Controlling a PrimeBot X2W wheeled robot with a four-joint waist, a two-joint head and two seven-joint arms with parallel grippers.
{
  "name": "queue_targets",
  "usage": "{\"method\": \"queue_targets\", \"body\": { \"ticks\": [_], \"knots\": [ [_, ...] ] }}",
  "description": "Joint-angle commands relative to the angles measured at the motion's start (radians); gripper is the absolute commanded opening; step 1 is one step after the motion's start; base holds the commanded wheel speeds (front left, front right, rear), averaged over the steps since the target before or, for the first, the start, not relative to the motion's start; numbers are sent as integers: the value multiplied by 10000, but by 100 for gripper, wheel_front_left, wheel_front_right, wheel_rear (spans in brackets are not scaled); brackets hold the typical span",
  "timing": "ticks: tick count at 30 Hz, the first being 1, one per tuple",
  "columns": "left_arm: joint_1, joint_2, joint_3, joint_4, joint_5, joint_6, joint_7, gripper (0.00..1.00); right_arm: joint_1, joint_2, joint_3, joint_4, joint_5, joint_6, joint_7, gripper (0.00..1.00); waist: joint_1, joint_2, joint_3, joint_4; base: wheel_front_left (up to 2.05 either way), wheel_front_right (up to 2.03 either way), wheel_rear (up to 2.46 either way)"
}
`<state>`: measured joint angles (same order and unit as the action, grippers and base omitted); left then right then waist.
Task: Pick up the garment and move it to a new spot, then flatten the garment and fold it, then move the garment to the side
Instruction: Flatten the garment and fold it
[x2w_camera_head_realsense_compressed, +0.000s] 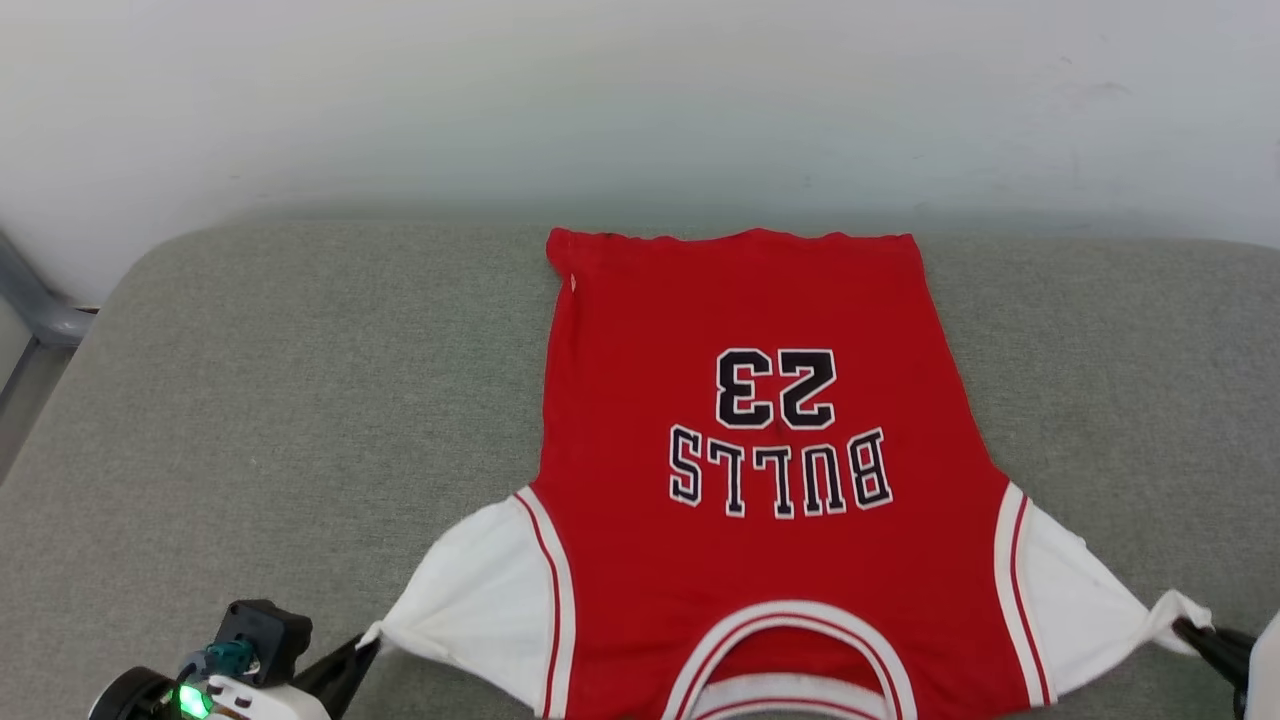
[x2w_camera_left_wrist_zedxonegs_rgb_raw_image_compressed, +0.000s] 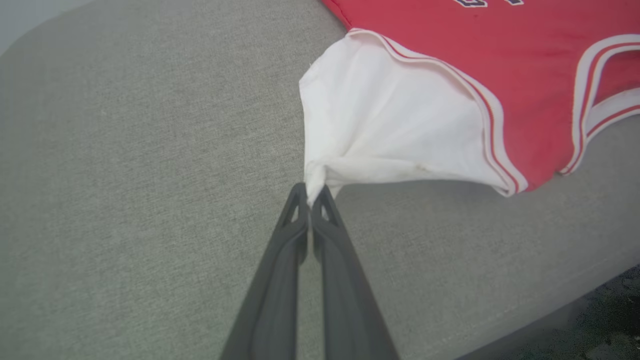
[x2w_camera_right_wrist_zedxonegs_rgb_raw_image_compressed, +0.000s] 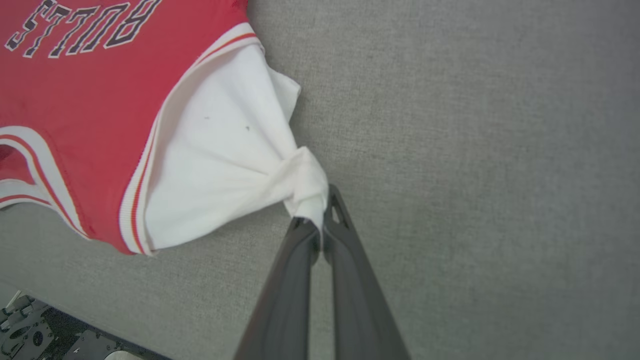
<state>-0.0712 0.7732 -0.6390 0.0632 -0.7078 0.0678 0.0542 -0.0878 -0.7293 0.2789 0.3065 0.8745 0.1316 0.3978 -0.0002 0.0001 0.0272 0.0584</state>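
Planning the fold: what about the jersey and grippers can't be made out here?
Jersey neckline: head view, cut by bottom edge.
Right gripper: head view, mostly cut by right edge.
Number 23: left wrist view, beyond top edge.
Jersey's underside: hidden against the grey cushion.

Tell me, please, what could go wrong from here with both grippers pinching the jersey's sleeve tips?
1. The left gripper and right gripper each pinch only a small bunched tip of a white sleeve; a firm pull might slip the fabric free.
2. Uneven pulling could skew the garment, which lies flat on the grey cushion.
3. Its collar sits toward the cushion's near edge; dragging it closer may hang it over.
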Motion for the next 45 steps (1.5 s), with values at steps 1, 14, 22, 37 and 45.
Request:
{"method": "queue_targets", "body": {
  "ticks": [1,14,22,37,45],
  "knots": [
    [173,69,-9,-104,-76,69,93,0,271,-131,-119,-84,42,-18,186,0,2,-1,-13,0,0,0,0],
    [345,180,-276,-1507,-659,6,1181,0,1922,773,-2192,-1807,-733,-16,2764,58,2,-1,100,32,0,0,0],
    [25,268,-401,-2781,-787,220,2039,0,1302,1379,-3244,-2980,-1324,-15,4271,100,2,-1,590,186,0,0,0],
    [-822,599,-355,-5719,-525,754,3439,0,-3018,2928,-4807,-4102,-3058,-13,8473,100,2,-1,2979,1403,0,0,0],
    [-1543,366,-442,-6582,-161,538,3606,0,-6289,2939,-5226,-3060,-4759,-13,10086,100,2,-1,4531,2461,0,0,0]
  ]
}}
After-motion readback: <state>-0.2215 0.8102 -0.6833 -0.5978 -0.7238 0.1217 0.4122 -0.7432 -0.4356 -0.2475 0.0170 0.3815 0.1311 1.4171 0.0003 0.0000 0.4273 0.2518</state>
